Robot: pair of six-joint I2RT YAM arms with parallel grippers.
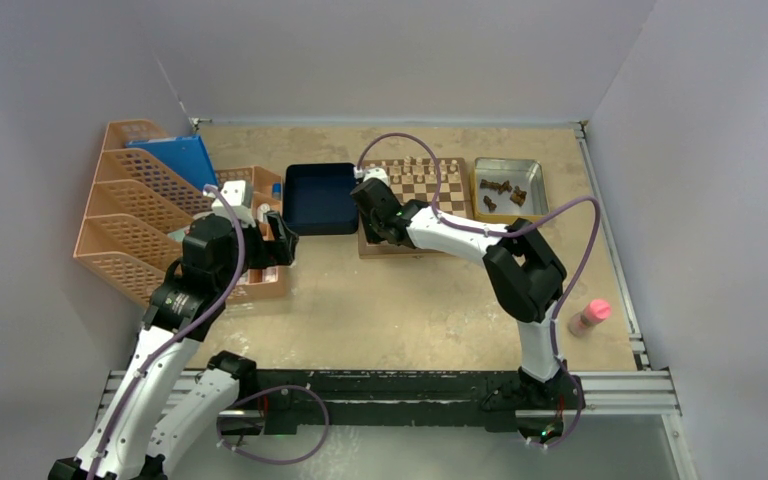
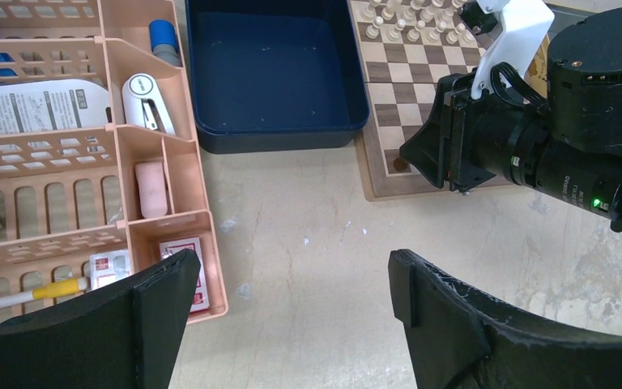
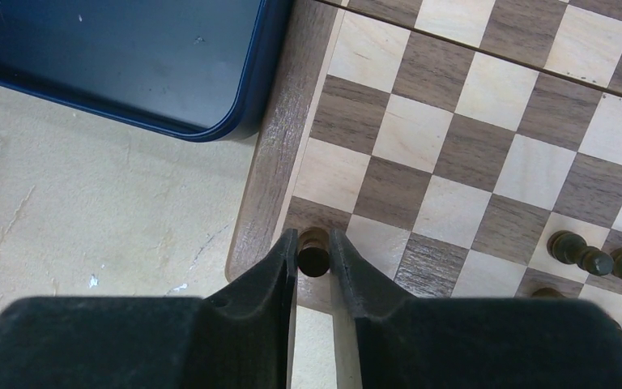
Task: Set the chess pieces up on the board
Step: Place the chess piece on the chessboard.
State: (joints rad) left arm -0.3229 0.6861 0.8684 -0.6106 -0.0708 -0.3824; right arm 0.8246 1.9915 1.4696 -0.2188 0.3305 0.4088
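The board [image 1: 430,190] lies at the back centre, with light chessmen [image 1: 415,168] along its far rows. My right gripper [image 3: 313,237] is down at the board's [image 3: 453,121] near-left corner and just opening to let go of a dark chess piece [image 3: 314,258], which stands upright on the dark corner square. A few more dark chess pieces [image 3: 591,259] stand along the near row to the right, and others lie loose [image 1: 505,190] in the silver tray. My left gripper [image 2: 291,271] hangs open over bare table, left of the board, with nothing between its fingers.
A dark blue tray [image 1: 320,197] sits right against the board's left edge. The silver tray [image 1: 508,163] is to the board's right. Orange desk organisers [image 1: 140,200] with stationery fill the left side. A pink bottle [image 1: 590,315] stands near the right edge.
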